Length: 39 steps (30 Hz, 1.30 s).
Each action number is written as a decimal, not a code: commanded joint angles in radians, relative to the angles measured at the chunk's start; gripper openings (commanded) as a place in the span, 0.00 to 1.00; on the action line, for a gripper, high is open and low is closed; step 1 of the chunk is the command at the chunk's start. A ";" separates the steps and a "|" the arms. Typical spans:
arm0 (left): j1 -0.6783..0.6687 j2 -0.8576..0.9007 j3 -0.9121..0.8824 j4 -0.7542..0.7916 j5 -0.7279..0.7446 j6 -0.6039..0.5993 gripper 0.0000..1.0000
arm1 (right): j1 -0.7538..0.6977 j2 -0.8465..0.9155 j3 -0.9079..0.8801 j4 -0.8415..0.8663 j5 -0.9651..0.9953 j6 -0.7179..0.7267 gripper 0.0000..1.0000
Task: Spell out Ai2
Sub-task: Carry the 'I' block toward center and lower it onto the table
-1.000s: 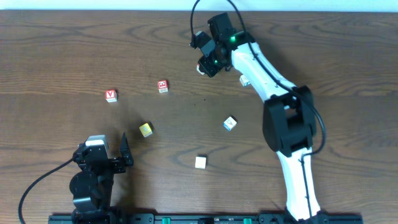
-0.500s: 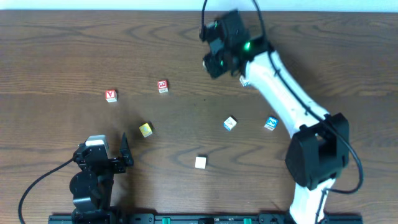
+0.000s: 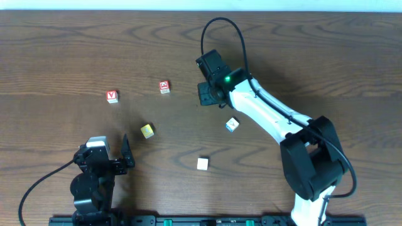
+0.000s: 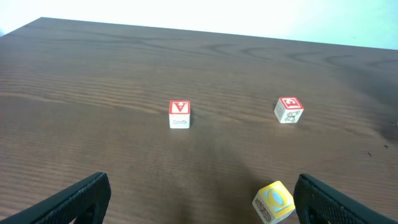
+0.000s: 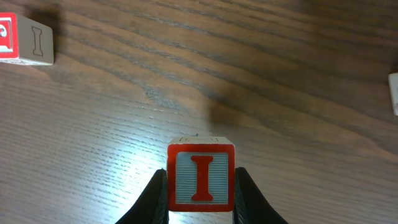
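Overhead: right end effector [image 3: 209,94] over mid-surface [image 3: 326,56], just right of red block [image 3: 164,86]. Left wrist: left end effector [image 4: 199,202] spread wide, empty; A block [image 4: 180,114] ahead on surface. Right wrist: right end effector clamps I block [image 5: 201,177] between fingers [image 5: 155,194].

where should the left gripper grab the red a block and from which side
Grip the red A block by its two opposite side faces, coming straight down from above. It sits flat with bare table on every side, and its faces look roughly square to the open left gripper, so little wrist turn is needed.
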 commanded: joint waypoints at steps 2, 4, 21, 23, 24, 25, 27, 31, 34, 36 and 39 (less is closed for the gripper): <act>0.006 -0.005 -0.022 -0.007 0.002 0.000 0.95 | 0.009 -0.016 -0.047 0.053 0.029 0.044 0.01; 0.006 -0.005 -0.022 -0.007 0.002 0.000 0.95 | 0.011 -0.016 -0.068 0.079 0.034 0.045 0.02; 0.006 -0.005 -0.022 -0.007 0.002 0.000 0.95 | 0.044 0.012 -0.078 0.138 0.160 0.240 0.02; 0.006 -0.005 -0.022 -0.007 0.002 0.000 0.95 | 0.047 0.017 -0.078 0.139 0.159 0.257 0.02; 0.006 -0.005 -0.022 -0.007 0.002 0.000 0.95 | 0.050 0.017 -0.078 0.140 0.159 0.257 0.02; 0.006 -0.005 -0.022 -0.007 0.002 0.000 0.96 | 0.054 0.017 -0.078 0.142 0.159 0.256 0.02; 0.006 -0.005 -0.022 -0.007 0.002 0.000 0.95 | 0.064 0.017 -0.078 0.143 0.160 0.256 0.02; 0.006 -0.005 -0.022 -0.007 0.002 0.000 0.95 | 0.068 0.035 -0.078 0.143 0.159 0.256 0.01; 0.006 -0.005 -0.022 -0.007 0.002 0.000 0.95 | 0.068 0.050 -0.078 0.142 0.159 0.256 0.02; 0.006 -0.005 -0.022 -0.007 0.002 0.000 0.95 | 0.068 0.052 -0.078 0.148 0.159 0.256 0.01; 0.006 -0.005 -0.022 -0.007 0.002 0.000 0.95 | 0.068 0.058 -0.078 0.142 0.154 0.253 0.01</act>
